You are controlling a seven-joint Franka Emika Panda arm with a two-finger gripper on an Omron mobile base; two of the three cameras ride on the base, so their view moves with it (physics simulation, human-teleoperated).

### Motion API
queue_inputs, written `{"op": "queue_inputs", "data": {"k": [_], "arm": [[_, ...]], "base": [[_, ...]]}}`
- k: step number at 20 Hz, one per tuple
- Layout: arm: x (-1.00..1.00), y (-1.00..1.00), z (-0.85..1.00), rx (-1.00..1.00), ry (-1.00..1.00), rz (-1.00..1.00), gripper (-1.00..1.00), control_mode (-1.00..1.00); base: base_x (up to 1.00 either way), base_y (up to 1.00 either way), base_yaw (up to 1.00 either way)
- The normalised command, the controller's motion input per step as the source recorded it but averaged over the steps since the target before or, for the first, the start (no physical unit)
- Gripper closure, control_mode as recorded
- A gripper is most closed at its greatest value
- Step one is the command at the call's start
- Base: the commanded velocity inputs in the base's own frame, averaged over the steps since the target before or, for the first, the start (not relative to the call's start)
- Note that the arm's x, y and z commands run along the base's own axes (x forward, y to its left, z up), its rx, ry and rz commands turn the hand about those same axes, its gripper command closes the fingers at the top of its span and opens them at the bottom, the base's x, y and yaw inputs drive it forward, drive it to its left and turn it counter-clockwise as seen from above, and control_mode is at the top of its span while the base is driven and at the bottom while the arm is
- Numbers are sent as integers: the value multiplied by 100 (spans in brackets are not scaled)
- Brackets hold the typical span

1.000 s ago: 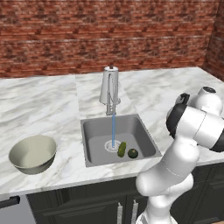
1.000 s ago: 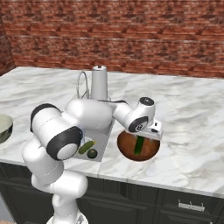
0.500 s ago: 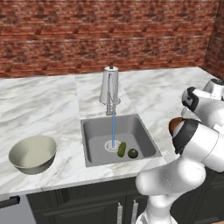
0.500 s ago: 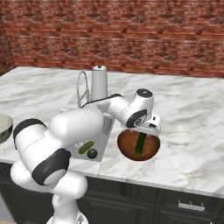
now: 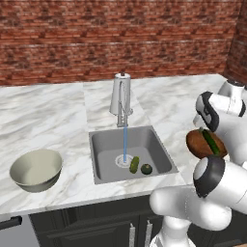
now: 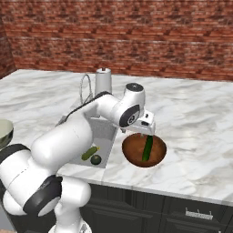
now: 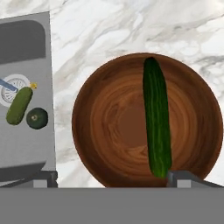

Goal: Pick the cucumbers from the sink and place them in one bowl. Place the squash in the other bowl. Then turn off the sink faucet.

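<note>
The long dark cucumber (image 7: 156,127) lies in the reddish-brown wooden bowl (image 7: 113,127), which sits on the counter right of the sink (image 5: 106,144). My gripper (image 6: 146,131) hangs open and empty just above that bowl (image 6: 134,152); its fingertips (image 7: 183,177) flank the bowl's near rim. The shorter, lighter cucumber (image 5: 134,164) and the round squash (image 5: 146,169) lie side by side on the sink floor by the drain (image 7: 13,87). Water still streams from the faucet (image 5: 120,99). The pale grey-beige bowl (image 5: 36,169) stands left of the sink with nothing in it.
A red brick wall (image 5: 120,38) backs the marble counter (image 5: 48,116). My own arm (image 6: 82,132) arches over the sink's right side in the right base view. Dark cabinet fronts (image 6: 182,214) run below the counter edge.
The long cucumber leans in the wooden bowl, its upper end still at my right fingertip. My hand has lifted a little above it and the arm's elbow has swung round.
</note>
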Motion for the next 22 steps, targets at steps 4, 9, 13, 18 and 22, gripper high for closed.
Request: {"op": "queue_inputs", "data": {"k": [4, 9, 13, 18, 22], "arm": [[-15, 58, 17, 0, 0, 0, -100, -100], [-9, 72, 10, 1, 0, -1, -100, -100], [-10, 76, 2, 3, 0, -2, -100, -100], [-15, 69, 0, 6, -3, -1, -100, -100], [-13, 59, 0, 8, 0, 0, -100, -100]], "base": [[0, 0, 0], [0, 0, 0], [0, 0, 0], [0, 0, 0], [0, 0, 0]]}}
